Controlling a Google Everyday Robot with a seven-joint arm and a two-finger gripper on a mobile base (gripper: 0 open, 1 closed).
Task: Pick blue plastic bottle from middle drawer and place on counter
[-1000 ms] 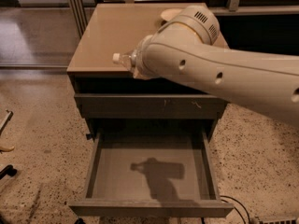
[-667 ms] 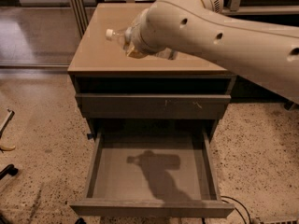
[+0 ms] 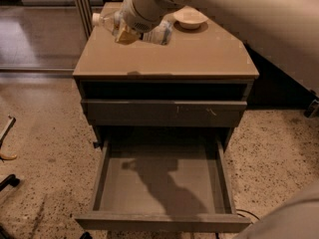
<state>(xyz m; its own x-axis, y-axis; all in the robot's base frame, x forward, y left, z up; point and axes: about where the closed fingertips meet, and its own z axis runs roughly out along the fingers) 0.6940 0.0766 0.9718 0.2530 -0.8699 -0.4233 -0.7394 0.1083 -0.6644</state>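
Your tool is clamped on the blue plastic bottle, holding it sideways well above the worktop, near the white bowl. The bottle is out of the open middle drawer. I judge 2 steps are left: set it down and release.

Bottles: one, the blue plastic bottle, with one white cap.
Bowls: one white bowl, standing on the table.
Tables: one table.
Drawers: two, the middle drawer pulled out and one shut drawer front above it.
Arms: one robot arm.
Claws: one claw, over the table's rear left part, clasped round the bottle.
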